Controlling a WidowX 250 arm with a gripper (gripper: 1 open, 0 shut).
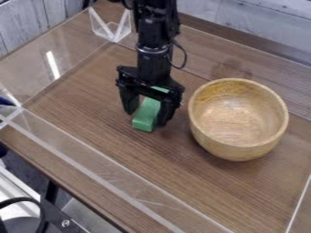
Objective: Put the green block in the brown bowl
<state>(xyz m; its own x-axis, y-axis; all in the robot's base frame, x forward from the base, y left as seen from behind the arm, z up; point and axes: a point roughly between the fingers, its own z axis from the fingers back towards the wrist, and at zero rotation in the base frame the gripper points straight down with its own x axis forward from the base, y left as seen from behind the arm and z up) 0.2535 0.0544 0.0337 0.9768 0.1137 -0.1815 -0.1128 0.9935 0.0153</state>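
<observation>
Clear plastic walls [73, 159] run along the lower left edge of the frame and fence in the work surface; another clear panel stands at the upper left. Inside them lies a dark wood-grain table [85, 100], filling most of the picture.

Right of centre sits the brown bowl [238, 118], round, light wood with visible grain and a thick rim. Its hollow is smooth and holds nothing. It rests flat on the table.

Just left of the bowl, near the middle of the frame, lies the green block [147, 114], a small bright green bar on the table, its long side running roughly top to bottom in the picture. It is close beside the bowl but apart from it.

The gripper [149, 106] points straight down over the block, its 2 black fingers [126, 98] spread wide, 1 on each side of the block's upper end. Whether either finger touches the block cannot be told. The block is not lifted.

Above the gripper the black arm [153, 36] rises nearly upright to the top edge of the frame, with cables along it. Behind, at the top, pale grey boards and the table's far edge show.
</observation>
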